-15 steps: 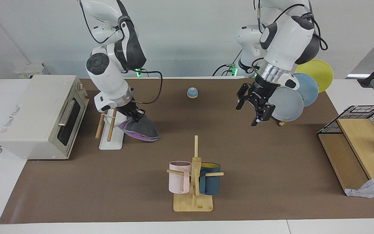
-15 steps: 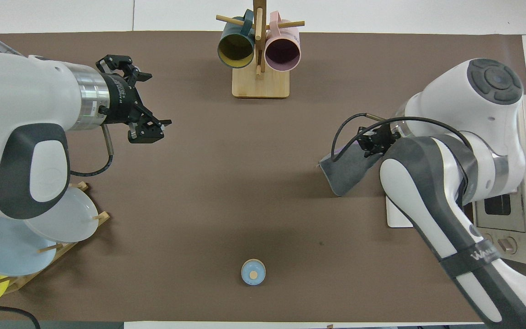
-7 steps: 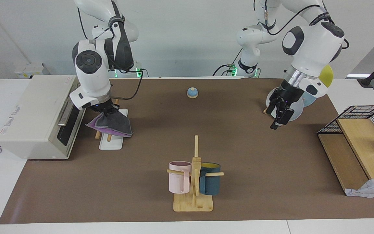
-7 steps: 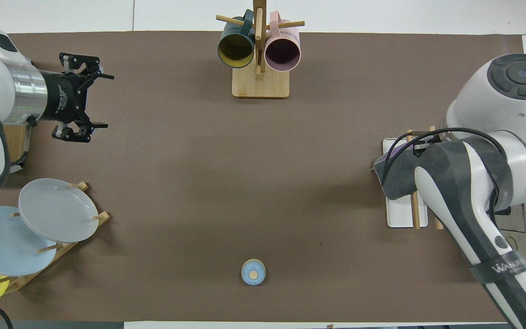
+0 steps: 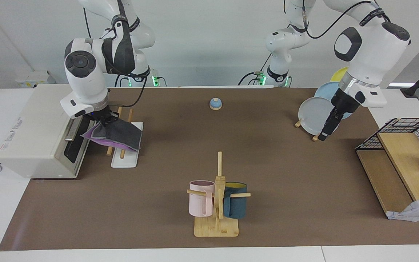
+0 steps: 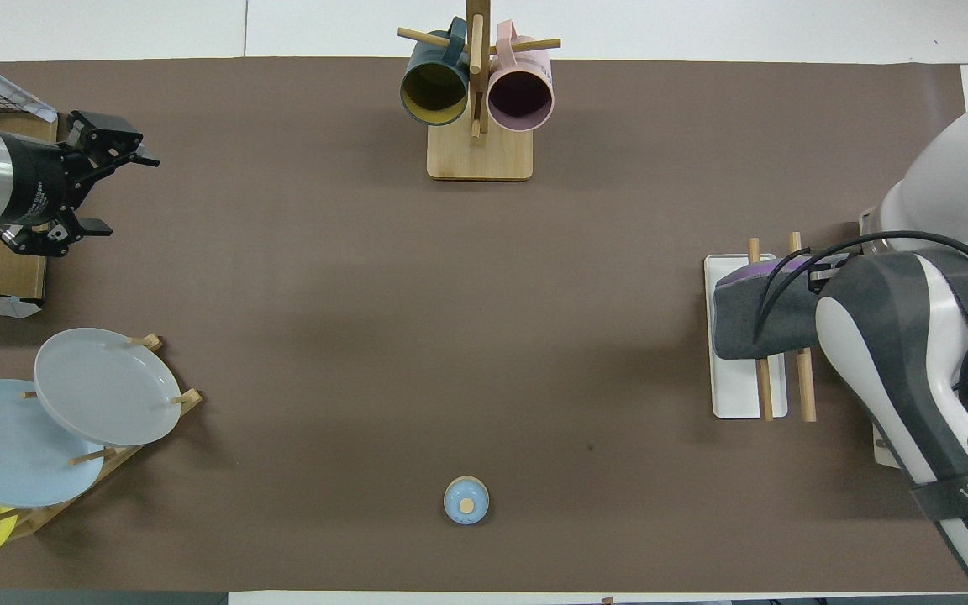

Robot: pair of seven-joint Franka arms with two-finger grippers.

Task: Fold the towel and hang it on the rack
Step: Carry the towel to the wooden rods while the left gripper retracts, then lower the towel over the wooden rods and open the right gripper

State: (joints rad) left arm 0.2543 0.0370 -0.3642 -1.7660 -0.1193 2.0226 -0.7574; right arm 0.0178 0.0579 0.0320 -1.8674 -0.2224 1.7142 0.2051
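Note:
The towel [image 5: 118,133] [image 6: 753,323], dark grey face up with a purple edge showing, is spread across the middle of the rack's two wooden bars. The rack [image 5: 126,160] [image 6: 736,395] stands on its white base beside the oven; the bar ends stick out from under the cloth on both sides. My right gripper [image 5: 104,118] is shut on the towel's edge at the oven side, just above the bars; in the overhead view the arm hides it. My left gripper [image 5: 325,133] [image 6: 123,193] hangs open and empty in front of the plate stand, far from the towel.
A toaster oven [image 5: 42,127] stands close beside the rack. A mug tree [image 5: 216,196] with a pink and a teal mug is mid-table, farther from the robots. A plate stand [image 5: 316,116], a small blue bell [image 5: 215,104], a wire basket on a wooden shelf [image 5: 402,145] and a pale cloth [image 5: 413,213] are also here.
My right gripper carried the towel from the table beside the rack up and over the bars toward the oven. The left arm pulled back toward its own end of the table, still open.

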